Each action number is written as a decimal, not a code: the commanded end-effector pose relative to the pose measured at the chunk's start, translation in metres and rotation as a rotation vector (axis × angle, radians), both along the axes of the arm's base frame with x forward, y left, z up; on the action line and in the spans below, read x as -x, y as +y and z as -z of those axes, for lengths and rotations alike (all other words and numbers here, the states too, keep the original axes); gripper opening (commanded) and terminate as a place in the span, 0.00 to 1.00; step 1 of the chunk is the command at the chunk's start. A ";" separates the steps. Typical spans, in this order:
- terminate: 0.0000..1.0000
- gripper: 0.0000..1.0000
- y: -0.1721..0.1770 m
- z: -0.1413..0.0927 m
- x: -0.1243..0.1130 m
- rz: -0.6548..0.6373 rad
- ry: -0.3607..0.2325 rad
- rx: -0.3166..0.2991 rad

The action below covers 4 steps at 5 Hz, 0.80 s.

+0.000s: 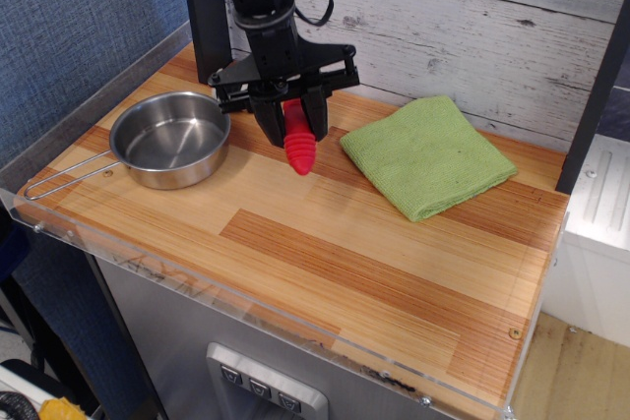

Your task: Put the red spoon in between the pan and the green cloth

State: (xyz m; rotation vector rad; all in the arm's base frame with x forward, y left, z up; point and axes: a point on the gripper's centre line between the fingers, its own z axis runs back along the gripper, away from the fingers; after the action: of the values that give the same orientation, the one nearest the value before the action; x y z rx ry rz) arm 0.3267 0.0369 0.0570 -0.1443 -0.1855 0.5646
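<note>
The shiny steel pan (172,138) with its wire loop handle sits at the left of the wooden counter. The lime-green cloth (426,155) lies folded at the right rear. My black gripper (291,127) hangs over the gap between them, shut on the red spoon (298,144). The ribbed red handle points down, its tip at or just above the wood. The spoon's silver bowl is hidden between the fingers.
A black-and-white ball behind the arm is hidden now. A black post (205,17) stands at the back left, a white plank wall (472,17) behind. A clear plastic lip (246,307) edges the counter front. A dark post (596,95) stands at the right.
</note>
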 end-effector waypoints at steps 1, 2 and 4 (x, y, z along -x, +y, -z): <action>0.00 0.00 -0.006 0.011 -0.012 0.006 -0.015 -0.016; 0.00 0.00 -0.009 0.020 -0.015 0.005 -0.016 -0.005; 0.00 0.00 -0.011 0.037 -0.017 -0.008 0.002 0.010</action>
State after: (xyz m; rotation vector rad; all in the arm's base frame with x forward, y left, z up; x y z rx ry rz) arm 0.3443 0.0248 0.0117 -0.1498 -0.1486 0.5871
